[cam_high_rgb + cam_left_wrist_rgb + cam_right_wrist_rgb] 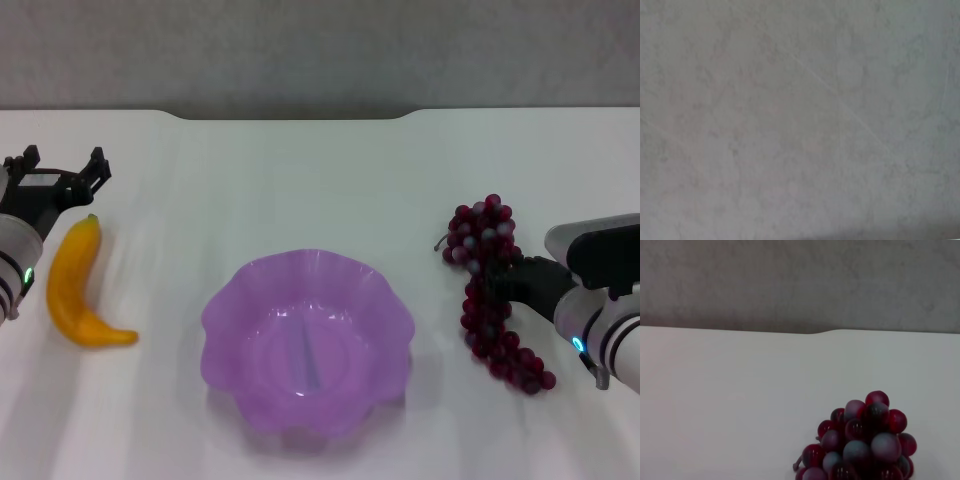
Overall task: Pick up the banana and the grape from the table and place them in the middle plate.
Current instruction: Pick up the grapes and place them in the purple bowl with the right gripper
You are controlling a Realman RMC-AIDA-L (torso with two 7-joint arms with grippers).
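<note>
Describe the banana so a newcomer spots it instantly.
Start at the translucent purple scalloped plate in the middle of the white table. Look toward the robot's left side: a curved yellow-orange banana lies flat there, just below the black left gripper. It is the only yellow thing; the dark red grape bunch lies on the opposite side.

Left arm (pixel 12 255), left edge of head frame: white rounded wrist shell, small green-cyan LED, black bracket-style gripper (pixel 62 172) with two dark prongs. Right arm (pixel 605 335), lower right: white-grey shell, blue-cyan LED, dark band, black block on top, black gripper (pixel 510 282) body forward.
</note>
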